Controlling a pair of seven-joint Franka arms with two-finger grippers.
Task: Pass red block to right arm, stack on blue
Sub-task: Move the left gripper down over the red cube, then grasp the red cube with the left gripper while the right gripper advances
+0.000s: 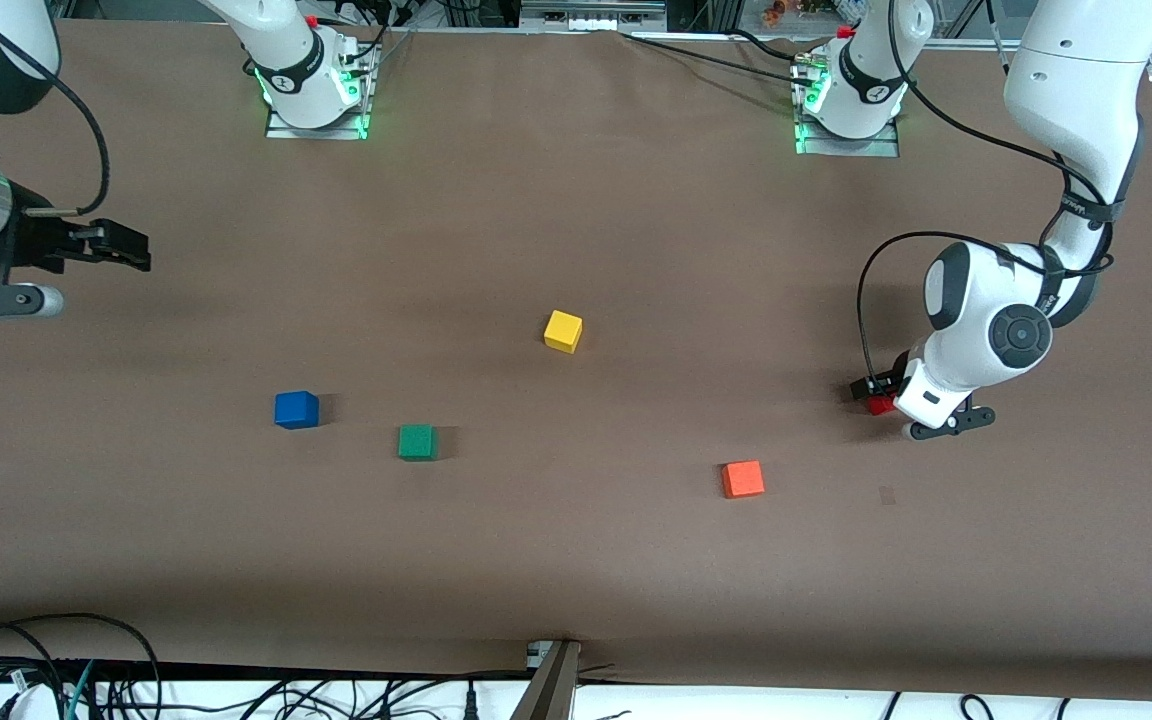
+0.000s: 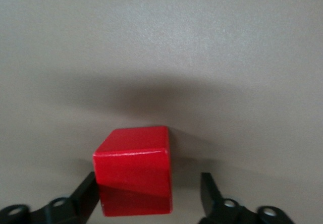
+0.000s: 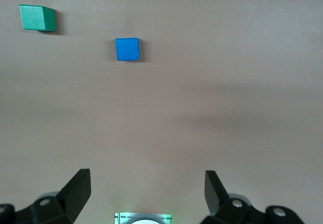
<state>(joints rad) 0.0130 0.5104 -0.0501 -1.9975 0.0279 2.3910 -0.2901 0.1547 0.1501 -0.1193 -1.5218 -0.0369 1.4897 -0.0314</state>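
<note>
Left wrist view: the red block (image 2: 133, 171) is seen on the worktop (image 2: 227, 57) between the spread fingers of the left tool (image 2: 149, 191), one finger touching it, the other just apart. Toward the right arm's end from the red block, the blue block (image 1: 296, 409) is set beside a green block (image 1: 416, 441). The right tool (image 3: 146, 191) is held wide open and empty over the worktop.

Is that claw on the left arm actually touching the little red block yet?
Cannot tell. In the left wrist view the left claw straddles the red block: one finger looks against it, the other shows a gap.
</note>
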